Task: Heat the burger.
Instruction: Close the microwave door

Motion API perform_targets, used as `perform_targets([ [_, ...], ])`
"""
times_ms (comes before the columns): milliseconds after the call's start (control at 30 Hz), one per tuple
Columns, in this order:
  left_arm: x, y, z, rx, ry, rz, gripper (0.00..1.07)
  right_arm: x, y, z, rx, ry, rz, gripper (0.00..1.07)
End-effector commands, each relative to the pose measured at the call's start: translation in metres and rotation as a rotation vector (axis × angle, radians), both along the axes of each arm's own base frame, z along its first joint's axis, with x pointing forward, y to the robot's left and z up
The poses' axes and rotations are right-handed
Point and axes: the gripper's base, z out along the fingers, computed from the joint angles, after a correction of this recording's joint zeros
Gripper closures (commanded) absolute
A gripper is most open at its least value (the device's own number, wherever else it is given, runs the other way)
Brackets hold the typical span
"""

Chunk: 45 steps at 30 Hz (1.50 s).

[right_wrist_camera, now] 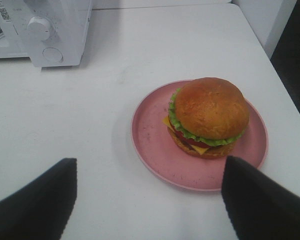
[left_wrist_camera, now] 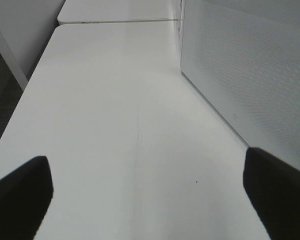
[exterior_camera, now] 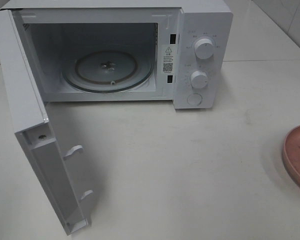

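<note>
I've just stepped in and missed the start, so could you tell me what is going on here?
A two-armed robot is set up to heat a burger, and nothing is held yet. The burger sits on a pink plate on the white table, to the right of the microwave. The microwave's door is swung wide open, showing its bare glass turntable. The right gripper is open and facing the burger; the left gripper is open over bare table beside the microwave.
</note>
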Motion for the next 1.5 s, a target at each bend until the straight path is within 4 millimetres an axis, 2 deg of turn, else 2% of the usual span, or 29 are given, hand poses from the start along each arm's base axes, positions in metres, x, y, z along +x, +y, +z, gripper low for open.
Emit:
perform_targets([
  [33,-0.003,0.000,0.000,-0.004,-0.028,0.005,0.09,-0.004,0.000,0.000,-0.010,-0.034,0.003,0.31],
  [1233,-0.002,-0.001,0.000,-0.010,-0.029,0.000,0.09,-0.004,0.000,0.000,-0.010,-0.034,0.003,0.32],
  [1333,-0.004,-0.001,0.005,-0.012,-0.055,-0.002,0.09,-0.004,0.000,0.000,-0.010,-0.034,0.003,0.32],
  [1500,0.004,0.000,0.017,-0.005,-0.053,0.002,0.18,-0.004,0.000,0.000,-0.008,-0.034,0.002,0.32],
])
